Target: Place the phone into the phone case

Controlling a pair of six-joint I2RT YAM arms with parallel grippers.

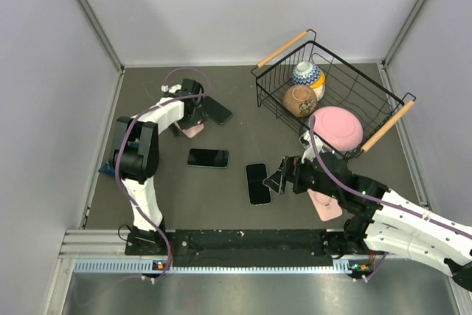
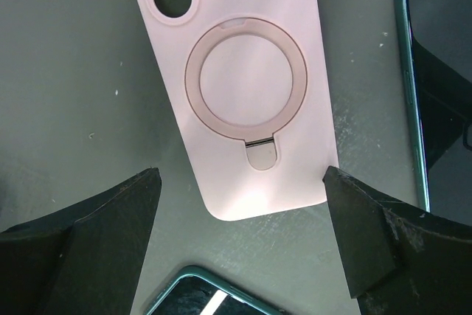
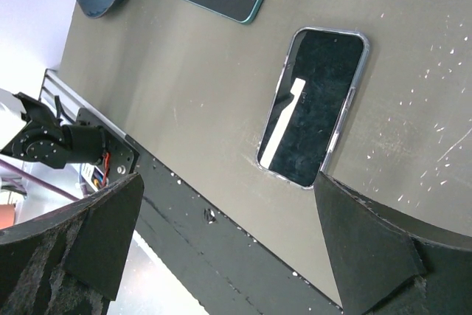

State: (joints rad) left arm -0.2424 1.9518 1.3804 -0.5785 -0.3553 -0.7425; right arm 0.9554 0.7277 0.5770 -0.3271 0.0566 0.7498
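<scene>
My left pincer (image 2: 242, 176) gapes wide over the matte pink case (image 2: 243, 101), which lies flat on the grey speckled worktop (image 2: 74, 71) with a round ring on its back. A teal-rimmed phone (image 2: 442, 94) lies just beside it. My right pincer (image 3: 228, 182) spreads wide above a glossy clear-edged phone (image 3: 313, 105).

Both end effectors (image 2: 242, 178) (image 3: 228, 181) spread wide

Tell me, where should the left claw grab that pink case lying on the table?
The pink case lies flat, ring side up, so only its thin sides offer a hold. Probably best is to come straight down and pinch across the two long edges near the rounded bottom end, where the left gripper hangs with jaws open on either side.
</scene>
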